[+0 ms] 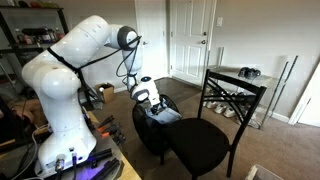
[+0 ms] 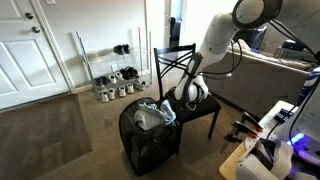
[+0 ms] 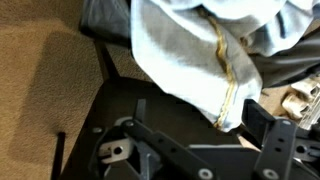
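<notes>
Because the black mesh hamper [image 2: 140,150] is full to its rim, the pale blue, yellow-seamed cloth [image 2: 150,115] rides high atop it, just beside the claw [image 2: 181,100], which hovers with fingers apart and empty before the black wooden chair [image 2: 207,117].

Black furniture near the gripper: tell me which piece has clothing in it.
The black mesh hamper, with pale denim cloth heaped at its top, close to the gripper. The black chair beside it has a bare seat.
</notes>
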You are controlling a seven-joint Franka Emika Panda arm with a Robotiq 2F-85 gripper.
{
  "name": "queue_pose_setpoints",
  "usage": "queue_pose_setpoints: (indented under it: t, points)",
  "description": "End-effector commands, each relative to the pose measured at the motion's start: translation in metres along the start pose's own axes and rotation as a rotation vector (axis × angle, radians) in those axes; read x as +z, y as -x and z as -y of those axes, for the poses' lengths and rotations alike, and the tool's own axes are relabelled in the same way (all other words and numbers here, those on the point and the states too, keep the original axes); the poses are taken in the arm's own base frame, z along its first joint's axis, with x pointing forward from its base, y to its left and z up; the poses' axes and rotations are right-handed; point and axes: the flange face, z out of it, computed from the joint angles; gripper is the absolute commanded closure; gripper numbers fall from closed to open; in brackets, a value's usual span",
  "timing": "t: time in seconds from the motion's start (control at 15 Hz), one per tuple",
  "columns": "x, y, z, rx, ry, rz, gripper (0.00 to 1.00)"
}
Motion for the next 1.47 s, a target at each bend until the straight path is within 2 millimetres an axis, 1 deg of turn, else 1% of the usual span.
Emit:
queue_pose_setpoints:
  t: [0.0,0.07,0.27,0.47,0.6,0.73,0.93,1.07,1.2,1.4]
  points:
    - [0.008,-0.025,-0.018,0.089,0.018,-0.030,0.00]
    - [0.014,-0.030,-0.020,0.104,0.024,-0.027,0.00]
    - [0.025,-0.031,-0.017,0.160,0.018,-0.002,0.00]
    - [0.034,-0.027,-0.003,0.257,-0.009,0.035,0.00]
    - [0.042,-0.034,0.008,0.333,-0.031,0.043,0.00]
    - [0.050,-0.045,0.020,0.412,-0.059,0.051,0.00]
    - [0.062,-0.060,0.034,0.483,-0.084,0.059,0.00]
    - [0.072,-0.064,0.042,0.488,-0.063,0.085,0.00]
    - [0.079,-0.062,0.051,0.483,-0.041,0.129,0.00]
    - [0.082,-0.056,0.068,0.481,-0.038,0.173,0.00]
